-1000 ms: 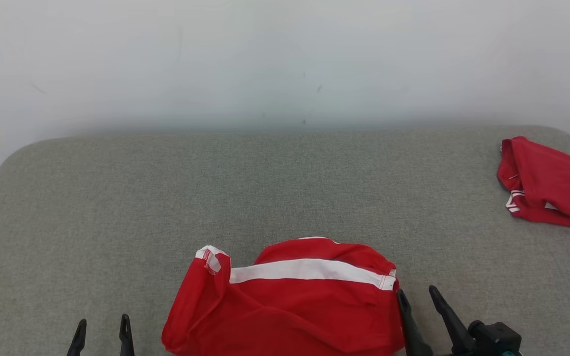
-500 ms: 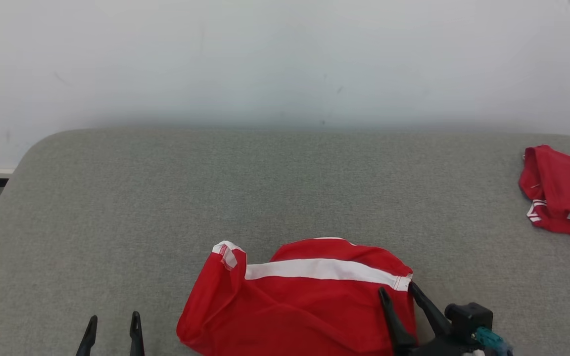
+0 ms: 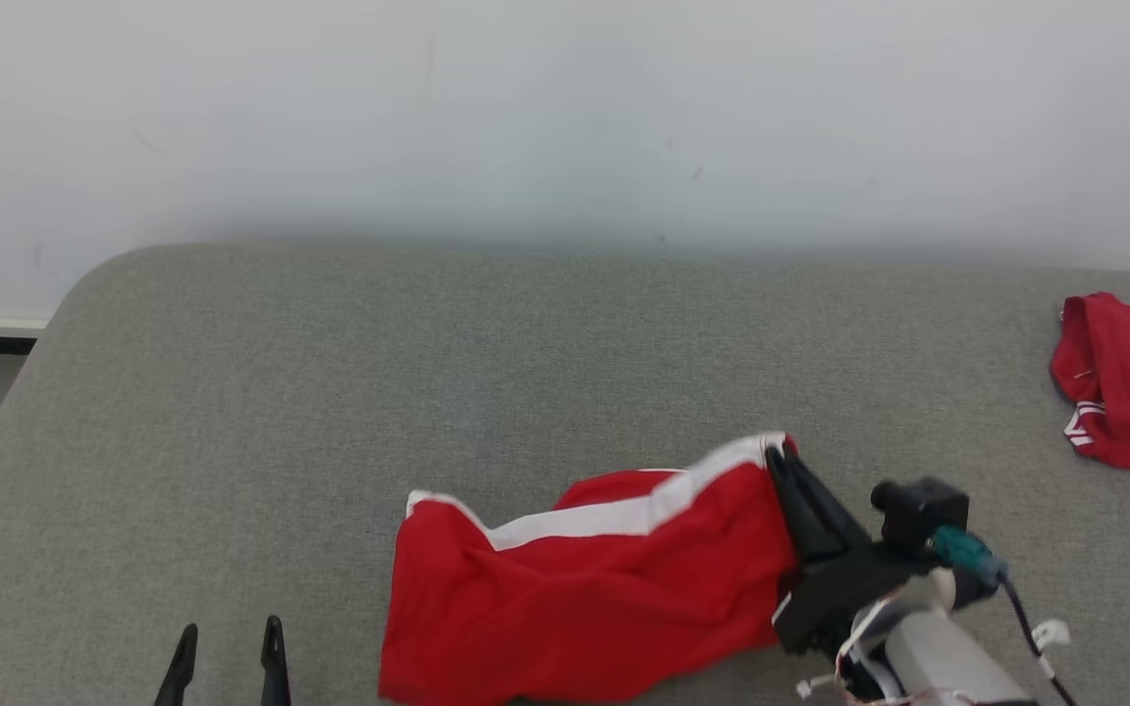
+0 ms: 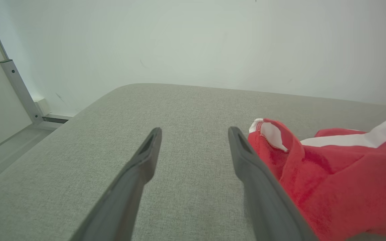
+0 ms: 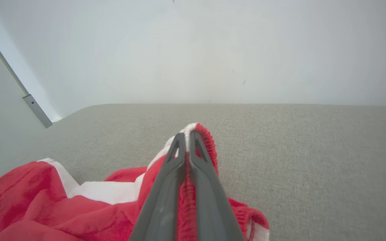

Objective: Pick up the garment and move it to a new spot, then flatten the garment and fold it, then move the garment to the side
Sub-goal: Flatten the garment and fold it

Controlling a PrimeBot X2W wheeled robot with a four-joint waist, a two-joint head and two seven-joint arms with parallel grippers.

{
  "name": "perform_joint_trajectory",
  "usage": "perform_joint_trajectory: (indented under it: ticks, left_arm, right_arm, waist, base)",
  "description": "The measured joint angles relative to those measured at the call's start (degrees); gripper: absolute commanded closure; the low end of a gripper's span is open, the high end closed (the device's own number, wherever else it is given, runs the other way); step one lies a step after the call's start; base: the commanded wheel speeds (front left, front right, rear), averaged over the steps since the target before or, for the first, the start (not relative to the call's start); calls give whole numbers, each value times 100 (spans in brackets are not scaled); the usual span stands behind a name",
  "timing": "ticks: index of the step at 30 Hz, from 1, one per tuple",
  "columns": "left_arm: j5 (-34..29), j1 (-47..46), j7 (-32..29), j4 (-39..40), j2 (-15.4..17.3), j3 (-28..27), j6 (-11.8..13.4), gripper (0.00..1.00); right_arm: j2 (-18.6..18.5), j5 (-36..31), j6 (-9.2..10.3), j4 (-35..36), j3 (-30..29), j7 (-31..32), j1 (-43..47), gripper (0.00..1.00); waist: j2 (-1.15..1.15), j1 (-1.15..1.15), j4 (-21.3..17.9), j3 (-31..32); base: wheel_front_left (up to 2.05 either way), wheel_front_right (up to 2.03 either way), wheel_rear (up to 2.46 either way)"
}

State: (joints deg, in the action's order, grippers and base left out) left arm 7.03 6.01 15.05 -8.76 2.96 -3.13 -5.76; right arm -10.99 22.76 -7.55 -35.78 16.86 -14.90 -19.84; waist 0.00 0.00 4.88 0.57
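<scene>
Our right gripper [image 3: 778, 455] was clamped on the right corner of the red shorts [image 3: 585, 588], left gripper [image 3: 231, 628] apart; we were moving that corner fast, mostly level.

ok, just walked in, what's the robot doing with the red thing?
The right tool is shut on a corner of the red garment, at its white-striped edge. It holds that corner up while the rest lies crumpled on the grey pad. The left tool is open and holds nothing, close to the garment's other end. A second red garment lies apart at the pad's far right. Nothing is flattened or folded yet.
</scene>
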Motion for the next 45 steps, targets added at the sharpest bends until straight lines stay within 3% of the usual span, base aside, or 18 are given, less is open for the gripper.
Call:
perform_joint_trajectory:
  ticks: [11,23,31,32,33,45]
  left_arm:
    - [165,1,0,79,-3,38,103,0]
    - [281,76,0,125,-3,88,179,0]
    - [278,78,0,144,-3,57,169,0]
    - [278,78,0,143,-3,58,168,0]
    - [277,78,0,143,-3,55,168,0]
    - [230,78,0,168,-3,-8,131,0]
  right_arm:
    - [-447,-158,0,1270,304,-9,-410,100]
    - [-1070,-236,0,2492,673,-8,1397,100]
    - [-1228,-219,0,2470,433,-8,2362,100]
    - [-1240,-223,0,2424,430,-8,2400,59]
    - [-1222,-215,0,2432,380,-7,2436,0]
    - [-1063,-152,0,3305,-449,-9,2534,0]
  waist:
    - [0,0,-185,50]
    - [0,0,-350,36]
    - [0,0,-555,-19]
    - [0,0,-576,-24]
    - [0,0,-597,-27]
    - [0,0,-680,5]
  base:
    - [0,0,0]
    - [0,0,0]
    - [0,0,0]
    - [0,0,0]
    - [0,0,0]
    - [0,0,0]
